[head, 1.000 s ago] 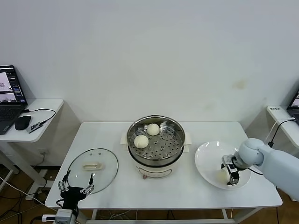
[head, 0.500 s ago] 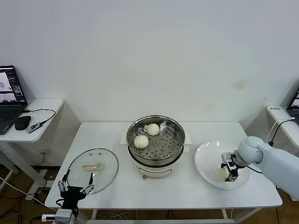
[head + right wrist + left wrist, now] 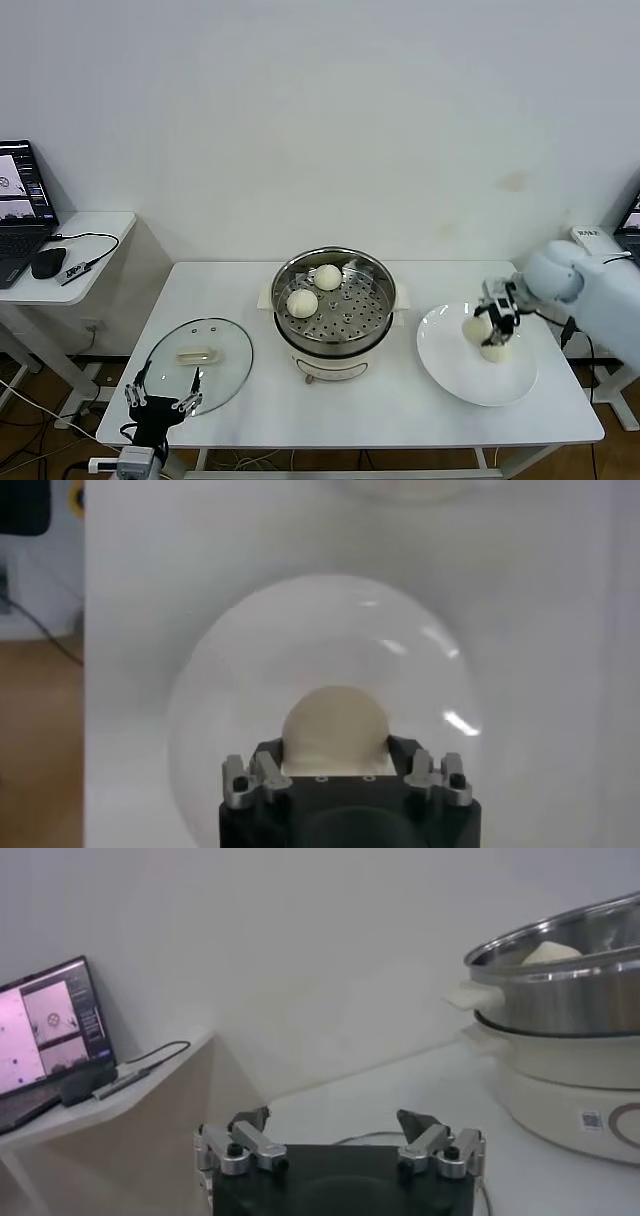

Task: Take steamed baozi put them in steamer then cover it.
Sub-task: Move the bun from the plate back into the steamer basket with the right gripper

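White tabletop (image 3: 400,410) below me: two baozi (image 3: 303,302) sit in the steamer (image 3: 334,312) at centre; my right gripper (image 3: 489,324) is clamped on a third baozi (image 3: 477,327) above the plate (image 3: 455,365); a fourth (image 3: 494,351) lies there; the cover (image 3: 197,363) rests left; my left gripper (image 3: 160,405), jaws apart, waits near it.

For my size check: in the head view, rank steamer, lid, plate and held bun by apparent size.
1. steamer, lid and plate: look alike, and nearness differs, so unranked.
2. held bun in the right gripper: clearly smallest.
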Available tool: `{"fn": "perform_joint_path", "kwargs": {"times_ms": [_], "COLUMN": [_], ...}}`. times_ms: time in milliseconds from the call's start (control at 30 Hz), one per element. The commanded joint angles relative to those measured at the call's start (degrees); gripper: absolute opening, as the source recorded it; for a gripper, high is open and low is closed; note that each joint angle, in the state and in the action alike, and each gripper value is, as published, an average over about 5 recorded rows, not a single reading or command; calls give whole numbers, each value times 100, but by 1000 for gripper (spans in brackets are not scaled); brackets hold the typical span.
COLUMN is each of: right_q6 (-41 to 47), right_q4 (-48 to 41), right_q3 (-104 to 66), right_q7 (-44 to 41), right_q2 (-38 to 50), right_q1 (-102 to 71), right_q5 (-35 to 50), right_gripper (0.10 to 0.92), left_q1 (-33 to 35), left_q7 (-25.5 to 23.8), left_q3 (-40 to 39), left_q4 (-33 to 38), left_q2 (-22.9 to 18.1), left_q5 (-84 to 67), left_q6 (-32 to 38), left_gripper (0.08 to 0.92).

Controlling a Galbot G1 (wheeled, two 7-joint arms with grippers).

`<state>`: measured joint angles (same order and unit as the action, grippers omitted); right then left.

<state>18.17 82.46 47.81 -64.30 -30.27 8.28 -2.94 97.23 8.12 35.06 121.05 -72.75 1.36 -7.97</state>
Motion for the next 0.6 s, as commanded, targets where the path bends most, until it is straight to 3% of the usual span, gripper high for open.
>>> {"fn": "perform_joint_path", "kwargs": {"times_ms": [33, 267, 600], "right_q6": [42, 135, -92], "right_q4": [5, -188, -305], "right_q3": [1086, 1554, 1892], "right_q7": [-59, 102, 530], "right_q2": [-572, -1748, -3077], "right_q1": [2212, 2911, 2542], "right_q5": [768, 1206, 1555], "right_gripper": [659, 662, 662], "left_q1": [5, 16, 39], "left_q7": [-2, 0, 3], "left_q3": [5, 72, 254], "left_q4": [13, -5, 8], "left_q2": [13, 46, 19], "left_q5": [-9, -32, -72], "left_q6": [0, 5, 7], "left_gripper": [823, 823, 823]}}
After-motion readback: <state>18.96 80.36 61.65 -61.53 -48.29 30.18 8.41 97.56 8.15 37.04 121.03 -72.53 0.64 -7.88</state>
